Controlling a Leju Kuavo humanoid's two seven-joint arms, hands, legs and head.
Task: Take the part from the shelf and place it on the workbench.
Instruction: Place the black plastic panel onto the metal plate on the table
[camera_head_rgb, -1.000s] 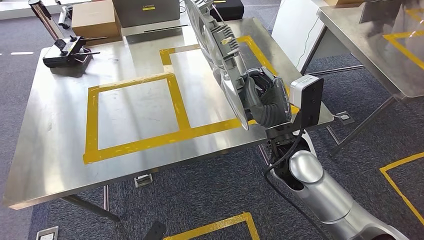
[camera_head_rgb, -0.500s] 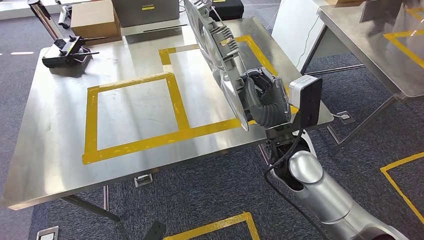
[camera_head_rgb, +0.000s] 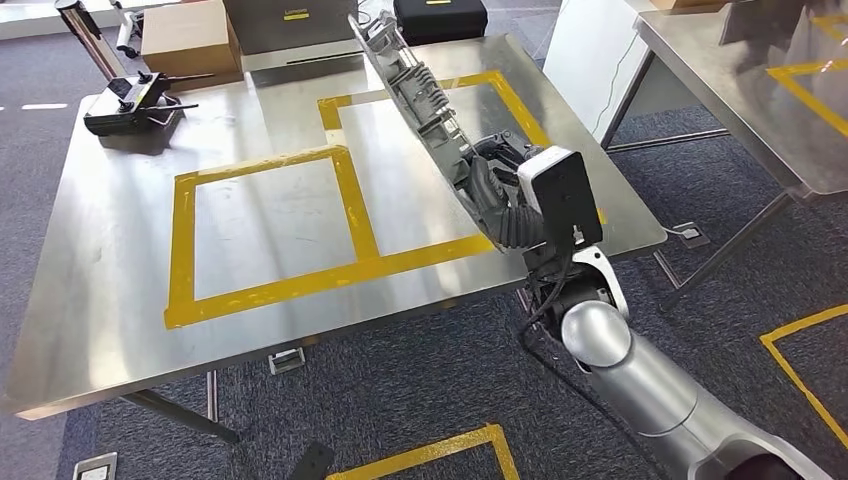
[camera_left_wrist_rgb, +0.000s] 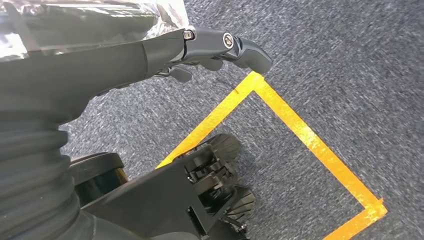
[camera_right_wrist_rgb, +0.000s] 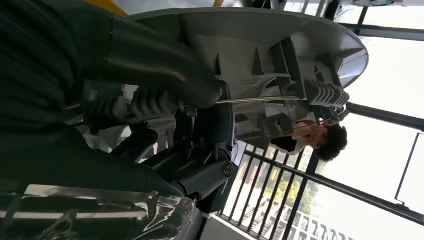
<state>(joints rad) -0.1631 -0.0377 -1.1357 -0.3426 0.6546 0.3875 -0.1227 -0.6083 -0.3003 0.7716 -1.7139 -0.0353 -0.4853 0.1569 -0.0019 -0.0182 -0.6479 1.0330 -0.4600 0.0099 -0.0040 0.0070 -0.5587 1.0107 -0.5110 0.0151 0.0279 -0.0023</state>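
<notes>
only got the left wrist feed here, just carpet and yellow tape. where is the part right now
Observer: The right hand grips the grey part and holds it tilted above the workbench.
Operator: what's under it on the bench
Observer: Yellow tape squares; the part hangs over the one nearer the right edge.
Operator: anything else on the bench
Observer: A black device sits at the far left corner, well apart from the part.

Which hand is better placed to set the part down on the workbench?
The right hand: it already grips the part, held tilted above the workbench near its yellow tape outlines. The left hand hangs over carpet floor, holding nothing.
</notes>
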